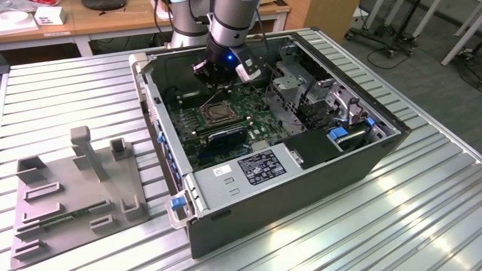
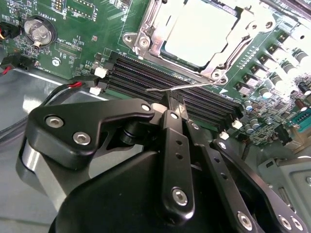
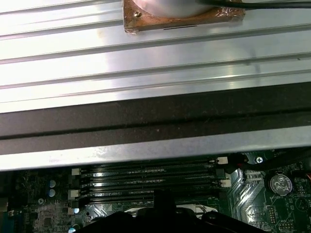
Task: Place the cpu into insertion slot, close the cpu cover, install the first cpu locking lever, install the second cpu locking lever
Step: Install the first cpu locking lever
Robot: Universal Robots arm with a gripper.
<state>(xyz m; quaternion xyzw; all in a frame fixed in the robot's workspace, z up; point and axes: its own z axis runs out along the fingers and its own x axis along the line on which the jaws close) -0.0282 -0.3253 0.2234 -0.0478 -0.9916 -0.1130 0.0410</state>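
Nearest the lens in the second wrist view, the black linkages of the gripper converge. The jaws are drawn narrow, tips almost together just beneath a thin wire locking lever; whether they pinch it I cannot tell. In the exterior view the computer case lies on a slatted metal table, and the gripper hangs inside it over the green circuit board. The insertion slot sits mid-board beside the memory slots — the cpu cover lies flat over it, framing the cpu seated within.
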